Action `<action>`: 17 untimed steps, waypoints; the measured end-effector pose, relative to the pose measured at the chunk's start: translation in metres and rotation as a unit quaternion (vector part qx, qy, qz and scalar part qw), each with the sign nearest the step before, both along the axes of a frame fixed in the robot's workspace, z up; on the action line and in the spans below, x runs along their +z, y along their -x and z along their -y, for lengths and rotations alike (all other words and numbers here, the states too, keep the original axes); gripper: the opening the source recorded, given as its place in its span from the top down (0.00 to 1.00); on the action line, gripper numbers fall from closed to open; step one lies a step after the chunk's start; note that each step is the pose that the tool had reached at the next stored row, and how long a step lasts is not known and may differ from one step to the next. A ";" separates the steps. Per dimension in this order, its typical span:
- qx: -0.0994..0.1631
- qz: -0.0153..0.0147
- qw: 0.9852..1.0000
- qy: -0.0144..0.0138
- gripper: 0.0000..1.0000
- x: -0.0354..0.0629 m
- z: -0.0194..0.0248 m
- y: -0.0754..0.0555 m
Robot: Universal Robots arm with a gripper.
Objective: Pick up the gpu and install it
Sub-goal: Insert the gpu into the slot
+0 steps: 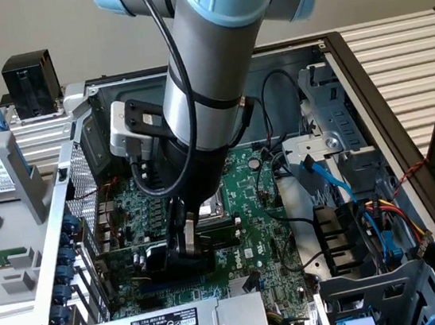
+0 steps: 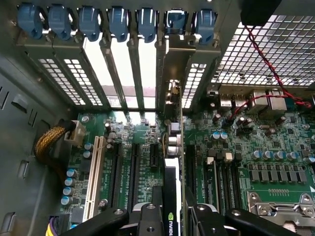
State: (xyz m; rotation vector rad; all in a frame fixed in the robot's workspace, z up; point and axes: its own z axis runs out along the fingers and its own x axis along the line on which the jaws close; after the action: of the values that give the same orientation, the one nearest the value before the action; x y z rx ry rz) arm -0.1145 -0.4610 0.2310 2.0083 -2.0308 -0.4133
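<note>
Gripper (image 2: 173, 216) closed on the gpu (image 2: 173, 187), fingers (image 2: 147, 219) pinching the thin card from both faces, deep inside the open computer case (image 1: 369, 94). Seen in the exterior view as a dark gripper (image 1: 186, 243) at the end of the grey arm (image 1: 208, 91), pressed down over the card's black cooler block (image 1: 170, 261), low over the big green motherboard (image 1: 268, 244).

Held on edge, upright over the motherboard. Long axis lying along the expansion slots (image 2: 133, 167), one end pointing at the rear wall with its row of blue latches (image 2: 118, 22), metal bracket (image 2: 172, 98) rising into one of the slot openings there. In the exterior view, stretched left to right, bracket end towards the case wall on the exterior view's left.

Judged as the install step: picking up done, card lined up over a slot, whether fully seated impossible to tell. Next called for, by judgement: a straight, even push down along the slot, no tilt, bracket kept clear of the rear frame.
</note>
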 end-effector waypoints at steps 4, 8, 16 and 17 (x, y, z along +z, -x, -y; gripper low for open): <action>0.002 0.006 1.000 0.000 0.73 0.0013 -0.0001 0.002; 0.004 0.010 1.000 0.000 0.73 0.0017 0.0000 0.002; 0.006 0.015 1.000 0.000 0.73 0.0025 0.0000 0.004; 0.006 0.015 1.000 0.000 0.73 0.0025 0.0000 0.004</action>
State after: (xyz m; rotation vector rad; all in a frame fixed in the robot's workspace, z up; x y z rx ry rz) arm -0.1183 -0.4610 0.2335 2.0367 -2.0359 -0.3833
